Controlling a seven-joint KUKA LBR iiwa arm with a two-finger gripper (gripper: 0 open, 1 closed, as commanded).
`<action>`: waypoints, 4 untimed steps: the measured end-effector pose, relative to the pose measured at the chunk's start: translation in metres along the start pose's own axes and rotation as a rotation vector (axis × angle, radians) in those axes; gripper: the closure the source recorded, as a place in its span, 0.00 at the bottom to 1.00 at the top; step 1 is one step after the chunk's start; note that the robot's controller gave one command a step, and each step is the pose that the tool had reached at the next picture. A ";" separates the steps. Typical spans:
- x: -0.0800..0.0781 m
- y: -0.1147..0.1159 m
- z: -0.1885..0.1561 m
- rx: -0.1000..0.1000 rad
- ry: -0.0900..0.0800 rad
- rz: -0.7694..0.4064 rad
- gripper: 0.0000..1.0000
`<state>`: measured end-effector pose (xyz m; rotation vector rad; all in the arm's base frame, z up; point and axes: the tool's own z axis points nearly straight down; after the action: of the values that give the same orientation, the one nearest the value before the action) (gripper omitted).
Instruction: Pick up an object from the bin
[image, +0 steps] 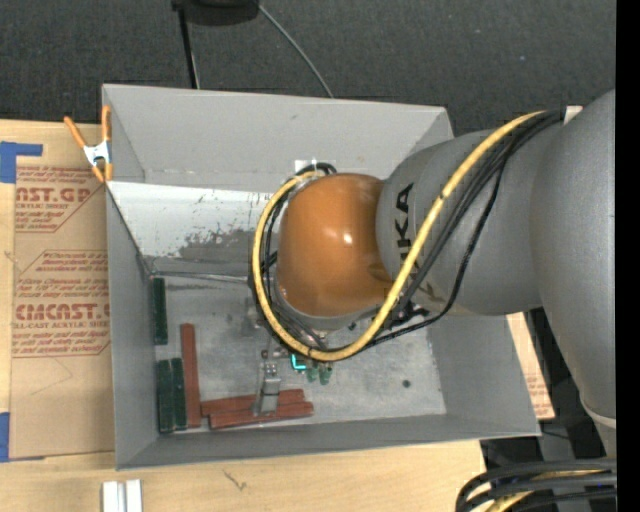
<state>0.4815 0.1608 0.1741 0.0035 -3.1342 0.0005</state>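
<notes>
Seemingly nothing is lifted yet: the claw (268, 392) hangs low over a flat red-brown bar (235, 412) at six o'clock in the grey metal bin (130, 300) (clenched or released, I cannot tell); grasping and raising remain.

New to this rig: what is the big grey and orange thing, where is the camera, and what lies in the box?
The camera looks down into a grey metal bin from above, slightly sideways. The big grey body entering from the right is a robot arm; the orange dome is its wrist cover. Its hand hangs below the dome, right over red-brown bars lying flat at the floor's lower edge. Another red-brown bar and dark green bars lie by the left wall. Whether the hand holds anything cannot be seen.
</notes>
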 end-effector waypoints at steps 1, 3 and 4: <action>-0.002 -0.001 -0.003 -0.001 -0.007 0.002 0.00; -0.005 0.004 0.061 0.001 -0.007 -0.358 0.00; -0.002 0.020 0.101 0.001 -0.014 -0.693 1.00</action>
<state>0.4831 0.1804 0.0731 1.0729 -2.9602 -0.0012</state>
